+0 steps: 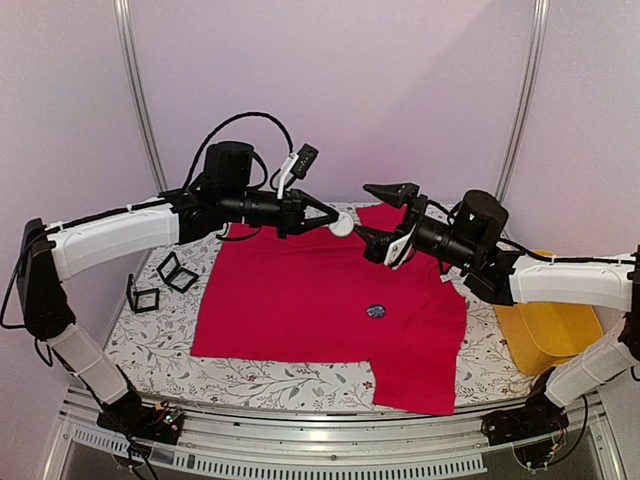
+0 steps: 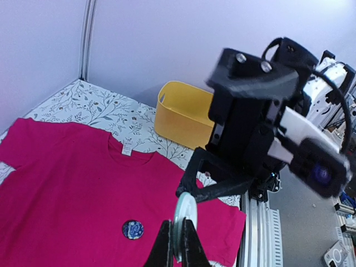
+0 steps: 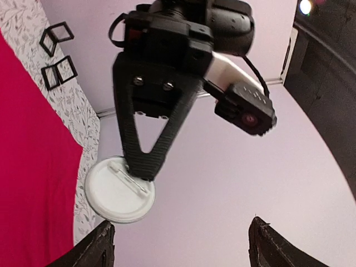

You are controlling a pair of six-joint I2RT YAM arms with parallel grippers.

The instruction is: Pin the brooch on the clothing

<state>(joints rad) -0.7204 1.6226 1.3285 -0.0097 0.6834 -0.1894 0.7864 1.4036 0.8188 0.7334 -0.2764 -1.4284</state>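
your left gripper point(image 1: 333, 224) is clenched on the edge of a round brooch point(image 1: 342, 226), holding it in the air above the red t-shirt point(image 1: 300, 300). in the right wrist view the brooch point(image 3: 119, 190) shows its plain white back with a pin bar across it. in the left wrist view you see it edge-on point(image 2: 184, 214), squeezed between the two black fingers point(image 2: 164, 250).

your right gripper point(image 1: 363, 211) faces the left one just beside the brooch. it is released, with its jaws spread wide and nothing between them.

the t-shirt lies flat on the floral tablecloth point(image 1: 160, 345), its small white neck label point(image 2: 127, 149) towards the right. a blue round badge point(image 1: 376, 311) lies on the shirt's front, closer to your right arm. whether it is pinned cannot be told.

a yellow bin point(image 1: 545, 335) sits at the table's right edge. two black square frames point(image 1: 178, 272) lie on the cloth left of the shirt.
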